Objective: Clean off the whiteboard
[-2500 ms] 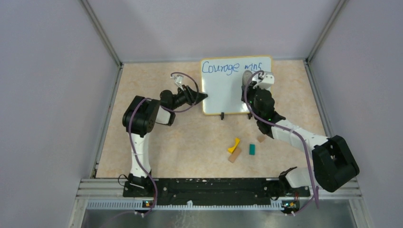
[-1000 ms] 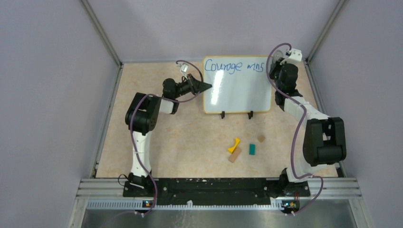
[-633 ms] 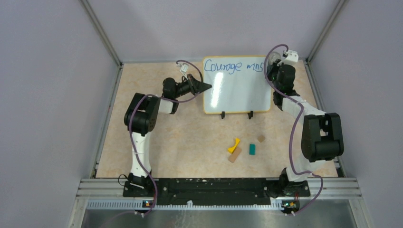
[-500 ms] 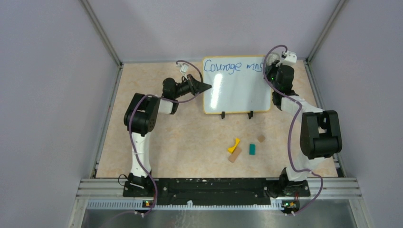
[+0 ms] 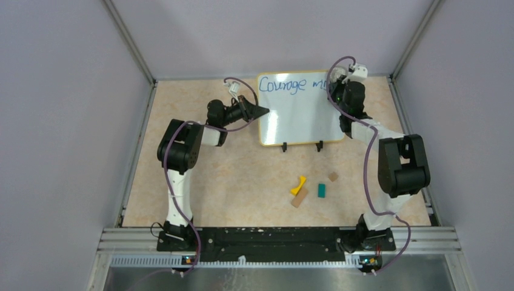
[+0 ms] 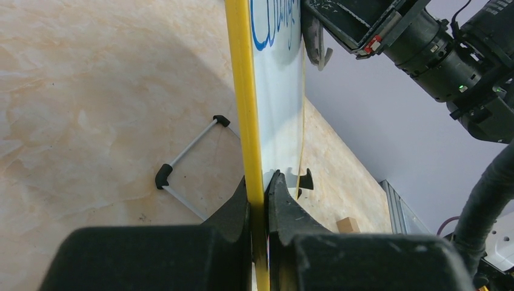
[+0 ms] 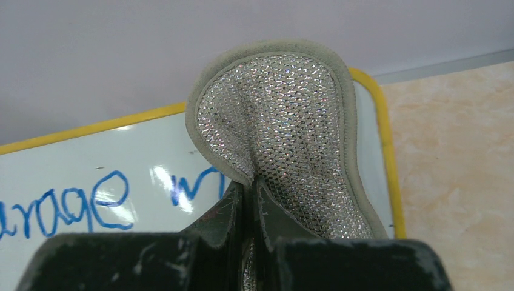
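The whiteboard (image 5: 300,115), white with a yellow frame, stands upright at the back of the table with blue handwriting (image 5: 282,85) along its top. My left gripper (image 5: 264,111) is shut on its left edge; in the left wrist view both fingers pinch the yellow frame (image 6: 242,91) at the left gripper (image 6: 262,182). My right gripper (image 5: 335,91) is at the board's top right corner, shut on a grey sparkly cloth (image 7: 285,121). The cloth lies against the whiteboard (image 7: 121,163) and covers the end of the writing. The right gripper (image 7: 247,188) has its jaws closed on the cloth's fold.
Black clip feet (image 5: 283,147) hold the board's lower edge, and a wire stand (image 6: 188,151) props it from behind. A yellow piece (image 5: 298,185), teal block (image 5: 322,190), tan block (image 5: 299,198) and small brown block (image 5: 333,177) lie in front. Grey walls enclose the table.
My right arm has swung left from beyond the board's right edge onto its top right corner, and the cloth now hides the last letters. The left gripper has stayed on the frame.
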Controlling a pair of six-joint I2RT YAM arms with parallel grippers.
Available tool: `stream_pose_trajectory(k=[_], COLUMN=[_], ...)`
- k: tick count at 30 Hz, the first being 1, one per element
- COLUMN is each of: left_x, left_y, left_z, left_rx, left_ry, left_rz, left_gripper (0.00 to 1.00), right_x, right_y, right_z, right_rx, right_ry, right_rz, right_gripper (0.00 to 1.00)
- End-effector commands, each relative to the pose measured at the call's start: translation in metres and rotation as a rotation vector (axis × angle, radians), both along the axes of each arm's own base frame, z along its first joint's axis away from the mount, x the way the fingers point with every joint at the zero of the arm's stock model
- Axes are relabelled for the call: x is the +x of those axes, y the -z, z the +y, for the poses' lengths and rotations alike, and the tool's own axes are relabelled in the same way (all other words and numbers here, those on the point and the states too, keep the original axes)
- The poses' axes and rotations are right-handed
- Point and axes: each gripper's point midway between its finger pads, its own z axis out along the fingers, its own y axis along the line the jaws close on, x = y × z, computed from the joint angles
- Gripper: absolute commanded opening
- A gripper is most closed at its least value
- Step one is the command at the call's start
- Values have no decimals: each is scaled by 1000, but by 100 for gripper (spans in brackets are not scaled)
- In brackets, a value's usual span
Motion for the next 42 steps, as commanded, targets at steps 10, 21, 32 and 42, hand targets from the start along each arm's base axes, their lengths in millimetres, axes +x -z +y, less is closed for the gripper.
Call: stream_pose_trajectory(k=[10, 21, 32, 42], left_x=[24, 23, 25, 24], left_y=[40, 39, 41, 42], left_z=[20, 22, 26, 27], left_rx=[214, 235, 257, 262], left_ry=[-157, -170, -193, -197], left_rz=[-153, -163, -164, -162], left_gripper=[0, 0, 0, 0], right_x=[-5, -15, -11, -15], right_y=[-9, -23, 4, 25], right_z=[125, 132, 44, -13], right_rx=[83, 122, 131, 134], right_ry=[-281, -309, -95, 34], right_rz=[-11, -33, 51, 108], right_gripper=[0, 0, 0, 0])
